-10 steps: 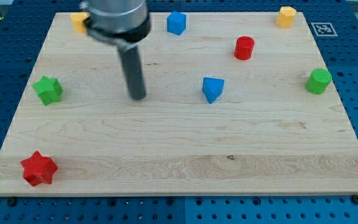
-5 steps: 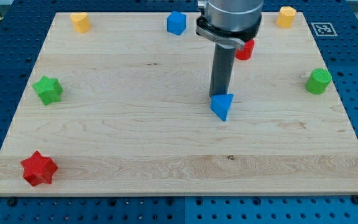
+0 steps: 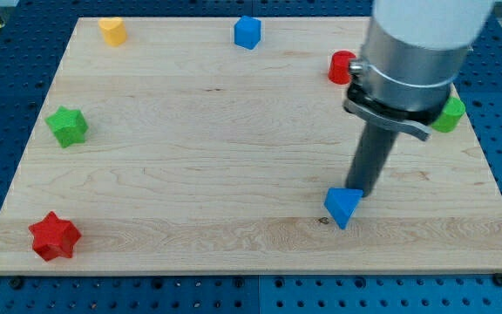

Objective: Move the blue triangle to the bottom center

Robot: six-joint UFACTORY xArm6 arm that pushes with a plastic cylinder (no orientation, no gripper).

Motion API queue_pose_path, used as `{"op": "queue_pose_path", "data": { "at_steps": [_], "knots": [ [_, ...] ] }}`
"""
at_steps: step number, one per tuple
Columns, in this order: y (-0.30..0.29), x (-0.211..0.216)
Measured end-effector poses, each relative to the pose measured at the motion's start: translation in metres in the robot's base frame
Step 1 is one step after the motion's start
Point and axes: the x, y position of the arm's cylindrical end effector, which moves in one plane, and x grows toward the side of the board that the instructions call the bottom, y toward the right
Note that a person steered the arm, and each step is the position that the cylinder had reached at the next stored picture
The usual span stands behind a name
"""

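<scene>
The blue triangle (image 3: 343, 207) lies near the counter's (image 3: 190, 201) bottom edge, right of centre. The tip (image 3: 363, 192) touches its upper right side. There is no gripper: the arm ends in a bare rod holding nothing.

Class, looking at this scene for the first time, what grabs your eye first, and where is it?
The big grey arm fills the view's upper right, its dark rod reaching down so my tip touches the blue triangle near the board's bottom edge, right of centre. A red star sits alone in the bottom-left corner.
</scene>
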Motion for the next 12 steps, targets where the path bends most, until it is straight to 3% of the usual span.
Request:
{"op": "queue_pose_path", "data": {
  "at_steps": [2, 4, 6, 8, 12],
  "knots": [
    [-0.003, 0.019],
    [-0.068, 0.021],
    [-0.075, -0.005],
    [-0.105, -0.005],
    [-0.105, 0.009]
  ]
}}
